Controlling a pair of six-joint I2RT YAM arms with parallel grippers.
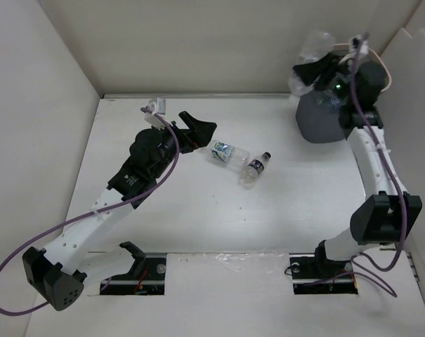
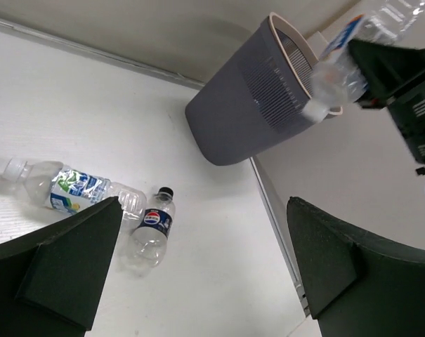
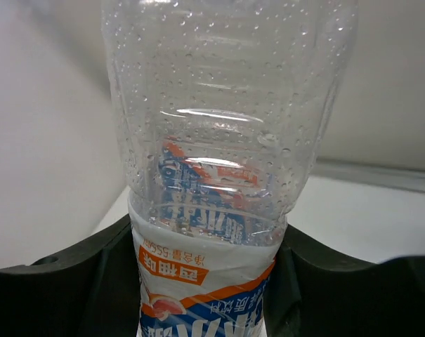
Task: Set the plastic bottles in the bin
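My right gripper (image 1: 312, 72) is shut on a clear bottle (image 1: 319, 45) with a blue, orange and white label (image 3: 212, 281), held tilted above the grey bin (image 1: 317, 125) at the far right. In the left wrist view the held bottle (image 2: 338, 67) hangs white cap down at the pale rim of the bin (image 2: 258, 98). Two bottles lie on the table mid-back: one with a white-green-blue label (image 1: 228, 152) (image 2: 64, 188) and one with a dark label and black cap (image 1: 255, 169) (image 2: 152, 226). My left gripper (image 1: 204, 135) (image 2: 205, 281) is open and empty, just left of them.
White walls enclose the table on the left, back and right. The bin stands near the right wall's raised edge (image 2: 275, 210). The arm bases (image 1: 142, 270) sit at the near edge.
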